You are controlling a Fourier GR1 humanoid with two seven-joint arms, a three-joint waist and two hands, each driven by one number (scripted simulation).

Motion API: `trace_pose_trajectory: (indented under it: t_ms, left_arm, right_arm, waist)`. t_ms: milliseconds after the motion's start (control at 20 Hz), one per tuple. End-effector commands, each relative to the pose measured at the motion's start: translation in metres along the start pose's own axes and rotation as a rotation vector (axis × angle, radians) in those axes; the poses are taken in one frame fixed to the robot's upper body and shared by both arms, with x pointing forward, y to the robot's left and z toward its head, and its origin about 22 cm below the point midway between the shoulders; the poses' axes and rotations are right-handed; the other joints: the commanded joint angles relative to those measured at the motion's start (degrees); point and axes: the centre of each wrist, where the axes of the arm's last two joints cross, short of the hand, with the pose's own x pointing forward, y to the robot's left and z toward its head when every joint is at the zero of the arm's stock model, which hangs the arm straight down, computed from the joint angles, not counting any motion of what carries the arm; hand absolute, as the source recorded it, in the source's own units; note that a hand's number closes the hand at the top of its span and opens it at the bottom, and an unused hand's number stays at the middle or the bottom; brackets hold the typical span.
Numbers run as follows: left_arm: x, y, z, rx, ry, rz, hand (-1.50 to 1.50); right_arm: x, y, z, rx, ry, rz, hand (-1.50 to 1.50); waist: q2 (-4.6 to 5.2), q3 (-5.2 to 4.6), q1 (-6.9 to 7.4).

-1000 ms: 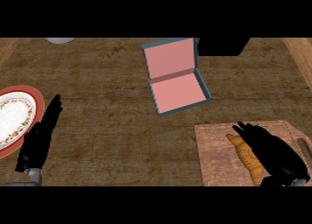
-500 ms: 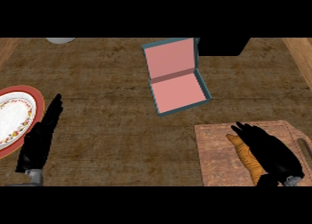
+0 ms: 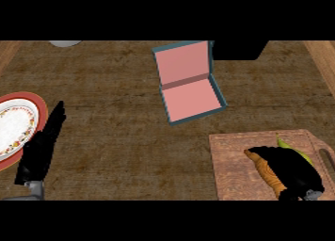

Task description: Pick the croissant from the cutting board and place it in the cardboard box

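A: Near right first. What's new at the cutting board [image 3: 229, 164]?

B: Right hand [image 3: 292, 169] has closed down. A second ago its fingers were spread flat over the croissant [image 3: 267, 173]; now they're curled around it, covering most of it. Only an orange strip shows along the hand's left side.

A: Lifted?

B: Not that I can tell. Croissant is on the board, same spot, near right of the surface [image 3: 122, 117]. Hand hasn't travelled, only the fingers changed.

A: So grasp phase.

B: My read: the grasp has just closed, lift comes next. There's a green-yellow thing [image 3: 288, 143] poking out at the far side of the hand, also on the board. Can't tell what it is, or whether the fingers touch it.

A: Left side?

B: Left hand [image 3: 42, 150] rests near left, fingers straight, holding nothing, just beside the red-rimmed plate [image 3: 11, 122]. No change there.

A: Box?

B: Cardboard box [image 3: 187, 89] lies open, mid-far, pink inside, lid hinged away. Well apart from the board, up and to the left of it. Not moved. Nothing in it.

A: Beyond that?

B: Dark block [image 3: 238, 49] at the far edge just right of the box, pale object [image 3: 65, 43] far left. Neither is on the carry path.

A: Risk?

B: The box tray is small and angled, so the drop needs lining up.
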Motion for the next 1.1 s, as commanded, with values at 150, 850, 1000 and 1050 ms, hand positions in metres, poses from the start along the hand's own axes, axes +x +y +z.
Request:
trace_pose_trajectory:
  t_ms: [150,850,1000,1050]
  left_arm:
    - [0.004,-0.01,-0.003,-0.002,-0.01,0.001,0.0]
    - [0.031,-0.027,-0.016,-0.106,-0.126,-0.006,0.0]
    - [0.031,-0.034,-0.015,-0.138,-0.131,0.001,0.0]
    - [0.028,-0.034,-0.016,-0.135,-0.121,0.0,0.0]
  right_arm:
    - [0.003,-0.012,-0.013,-0.209,-0.017,0.089,1.5]
    - [-0.021,-0.122,-0.048,-0.343,-0.478,0.255,1.5]
    - [-0.04,-0.161,-0.05,-0.379,-0.553,0.266,1.5]
    - [-0.044,-0.175,-0.05,-0.416,-0.588,0.254,1.5]
  waist:
    - [0.02,0.0,0.02]
    - [3.7,0.64,10.06]
    - [3.58,0.52,10.7]
    - [3.59,0.47,10.46]
